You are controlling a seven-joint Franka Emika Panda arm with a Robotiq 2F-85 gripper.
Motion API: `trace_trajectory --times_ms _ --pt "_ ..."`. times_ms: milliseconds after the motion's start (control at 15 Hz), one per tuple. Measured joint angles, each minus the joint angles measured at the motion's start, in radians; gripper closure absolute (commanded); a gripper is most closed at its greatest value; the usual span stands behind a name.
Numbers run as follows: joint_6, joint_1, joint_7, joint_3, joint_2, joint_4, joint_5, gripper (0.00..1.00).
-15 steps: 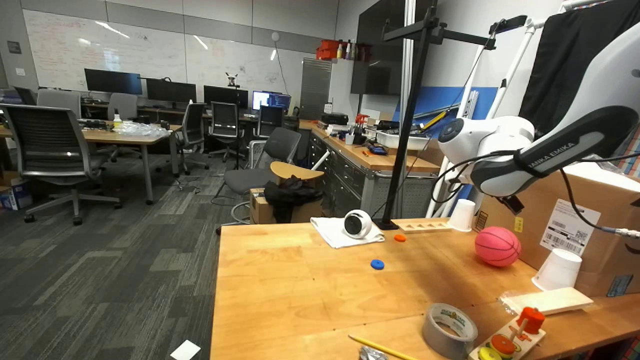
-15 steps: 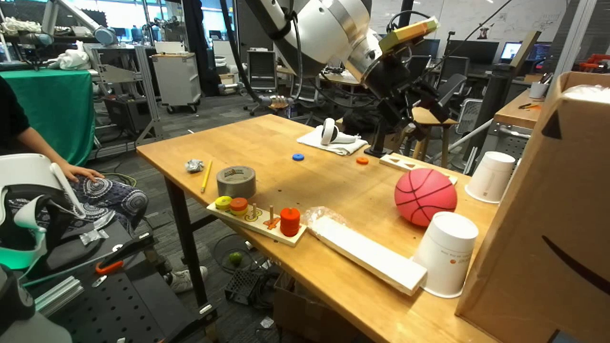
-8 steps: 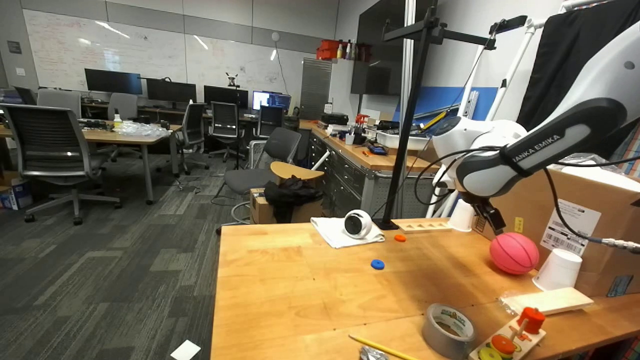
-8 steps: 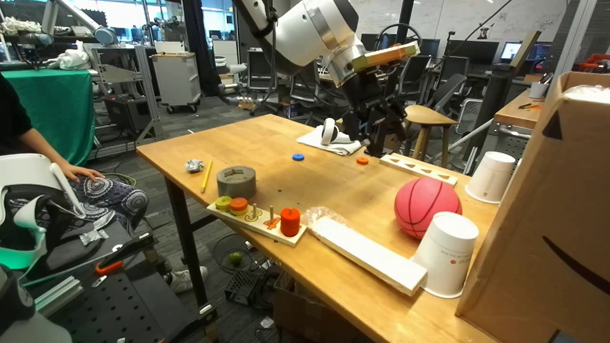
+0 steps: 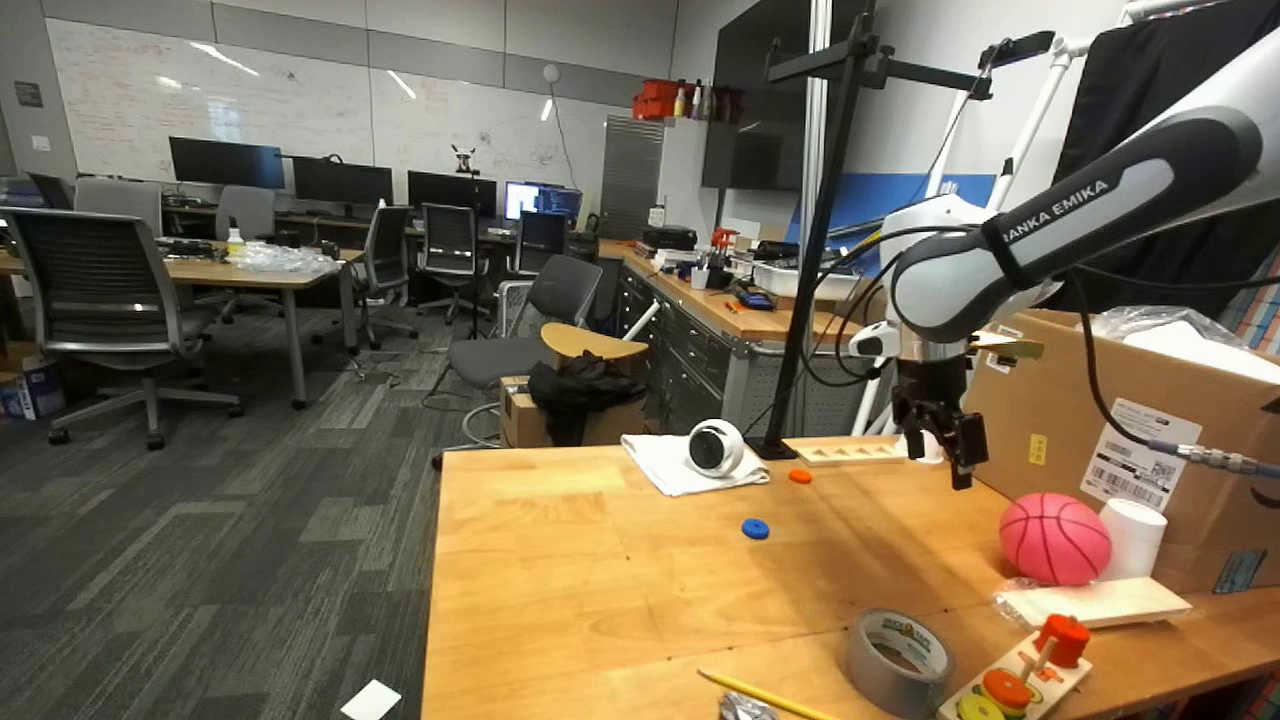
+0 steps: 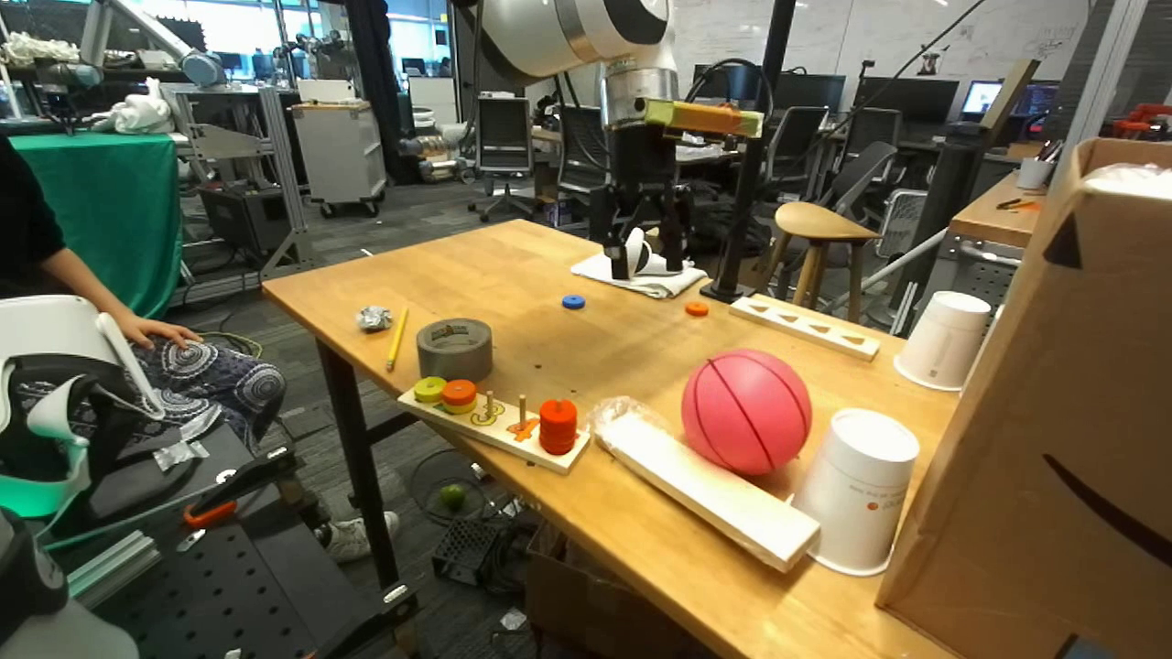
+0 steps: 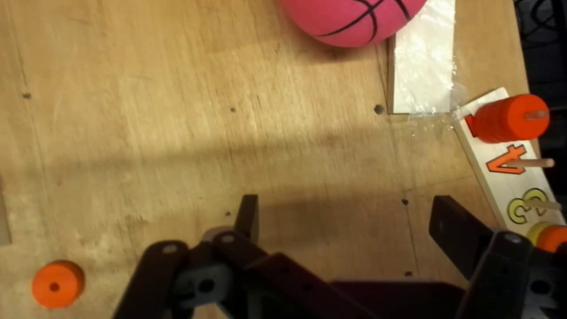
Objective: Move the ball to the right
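Note:
The ball (image 5: 1055, 540) is pinkish-red with dark seam lines. In an exterior view it sits on the wooden table behind the pale wrapped plank (image 6: 705, 485), near a white cup (image 6: 861, 490). Whether it touches the plank I cannot tell. In the wrist view the ball (image 7: 354, 20) is cut off by the top edge and overlaps the plank's edge. My gripper (image 5: 938, 468) points down above the table, apart from the ball; it also shows in an exterior view (image 6: 647, 272). In the wrist view its fingers (image 7: 248, 217) stand wide apart with only bare table between them.
A large cardboard box (image 5: 1040, 410) stands behind the ball. A second white cup (image 6: 943, 339) stands near it. A peg board with rings (image 6: 494, 426), a grey tape roll (image 6: 454, 348), a blue ring (image 6: 573, 302), an orange ring (image 6: 697, 309) and a white headset (image 5: 715, 447) are on the table.
The ball has rolled toward the plank, rightward in an exterior view where the gripper is seen at right. The arm has swung away from the ball and the gripper now points mostly down.

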Motion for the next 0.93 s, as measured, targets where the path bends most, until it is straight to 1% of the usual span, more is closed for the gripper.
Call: trace_trajectory --times_ms 200,333,400,600,933 --pt "-0.081 -0.020 -0.194 -0.004 -0.008 0.001 0.101 0.00" --pt "-0.162 -0.033 -0.281 -0.022 -0.007 0.004 0.108 0.00" --pt "-0.199 -0.036 -0.300 -0.036 -0.006 0.007 0.107 0.00" --pt "-0.278 -0.038 -0.306 -0.077 0.001 0.014 0.087 0.00" --pt "-0.345 -0.043 -0.306 -0.110 0.059 0.024 0.054 0.00"
